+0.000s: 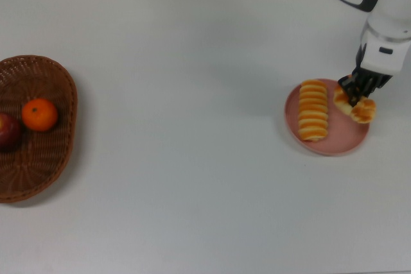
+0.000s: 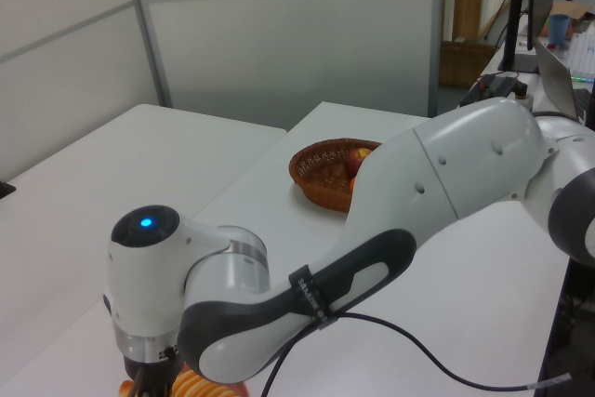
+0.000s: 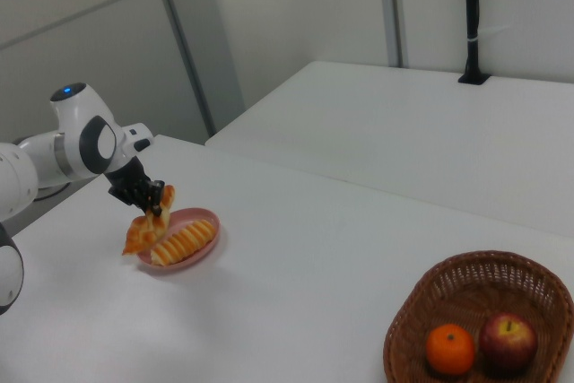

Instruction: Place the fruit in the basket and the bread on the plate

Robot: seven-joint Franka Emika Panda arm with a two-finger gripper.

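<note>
Gripper (image 1: 355, 96) pinched on braided loaf (image 1: 355, 106), held over pink plate (image 1: 334, 139) at the top view's right rim. White table (image 1: 192, 158), grey panel walls behind. Loaf's long axis diagonal in top view, lower end past rim. Ridged loaf (image 1: 313, 110) lies on plate. Mandarin (image 1: 40, 114) & apple (image 1: 8, 131) in basket (image 1: 45, 165).

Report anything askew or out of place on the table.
The braided loaf, held by the gripper, sits tilted with one end past the plate rim on the top view's right. The ridged loaf lies flat on the plate; mandarin and apple sit in the basket.
</note>
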